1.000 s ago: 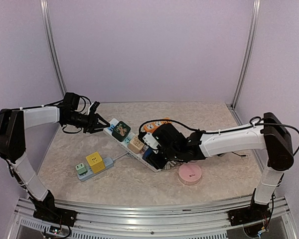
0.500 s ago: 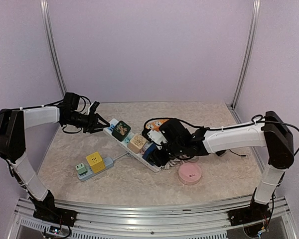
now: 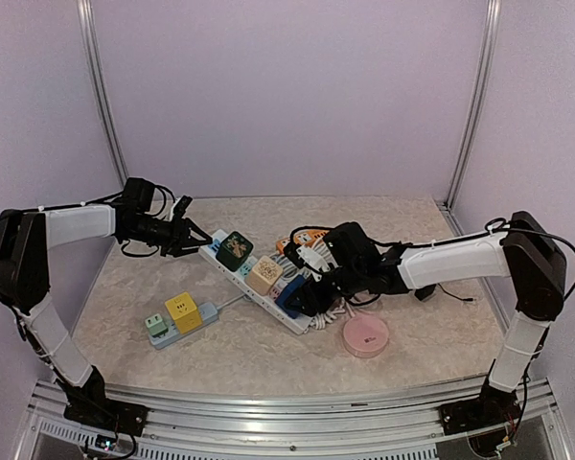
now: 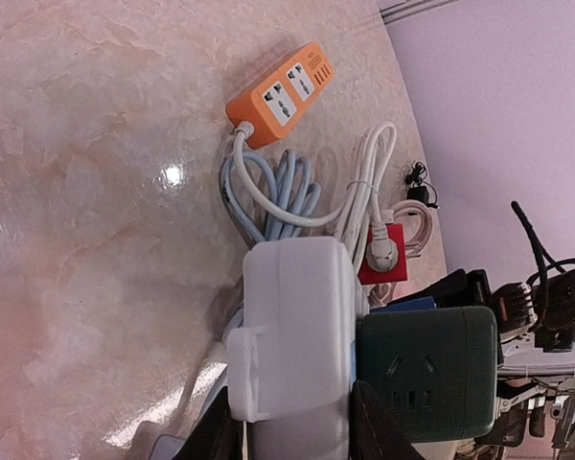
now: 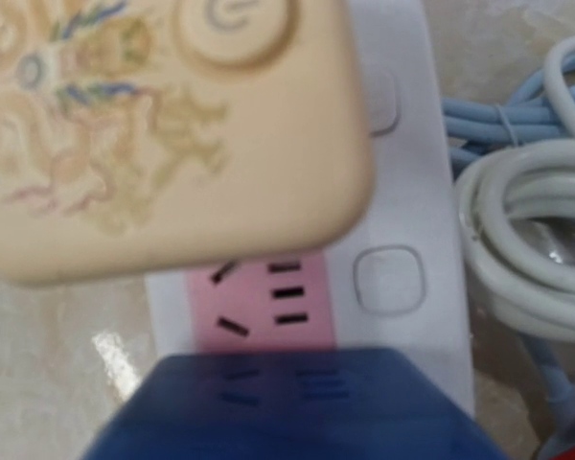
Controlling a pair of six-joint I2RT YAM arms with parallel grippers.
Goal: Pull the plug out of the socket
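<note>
Here, low in my right-wrist frame, the blue plug (image 5: 287, 402) is overlapping the pink socket (image 5: 264, 302) on the white strip (image 3: 302, 321), with the beige plug (image 5: 163, 125) beyond. My right claw (image 3: 305, 286) is right at it; I cannot tell its grip. Farther off, upper left, my left claw (image 3: 196, 241) is clamping the strip's end.

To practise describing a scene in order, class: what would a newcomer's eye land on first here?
The white power strip lies diagonally mid-table, carrying a green cube plug, a beige cube plug and a blue cube plug. The left arm's fingers clamp its back-left end; the right arm is at the blue one, its grip unclear. A pink disc sits near-right.
</note>
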